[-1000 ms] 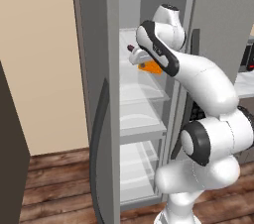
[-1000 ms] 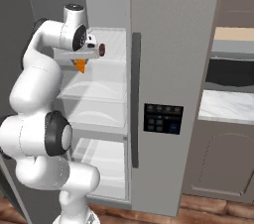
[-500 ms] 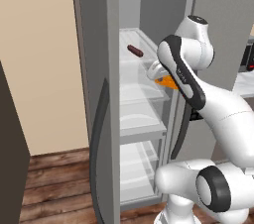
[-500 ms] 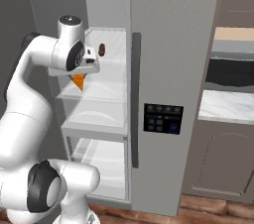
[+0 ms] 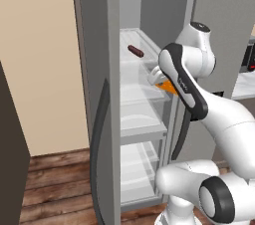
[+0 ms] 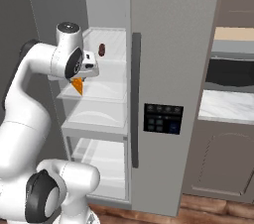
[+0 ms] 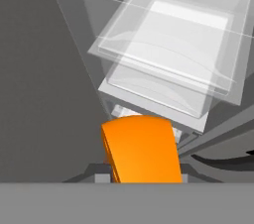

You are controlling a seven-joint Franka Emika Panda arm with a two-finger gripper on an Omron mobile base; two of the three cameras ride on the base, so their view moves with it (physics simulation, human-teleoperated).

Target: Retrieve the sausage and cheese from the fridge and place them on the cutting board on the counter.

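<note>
Cheese in our grip at the fridge mouth, sausage not yet fetched.

We have the cheese (image 7: 141,149) pinched in our gripper (image 6: 78,80), the fingers closed on its top end so the orange wedge hangs below them, in front of the open fridge (image 6: 168,29) shelves. Its long axis runs roughly along the fingers, and in the right base view the narrow tip points down and away from them. The sausage (image 5: 135,51) lies on an upper shelf, beyond and above the fingers, well apart from them; its long axis lies flat along the shelf, running from the back towards the front. We judge the task as under halfway: the cheese must be carried to the cutting board, then the sausage fetched and placed there too.
</note>
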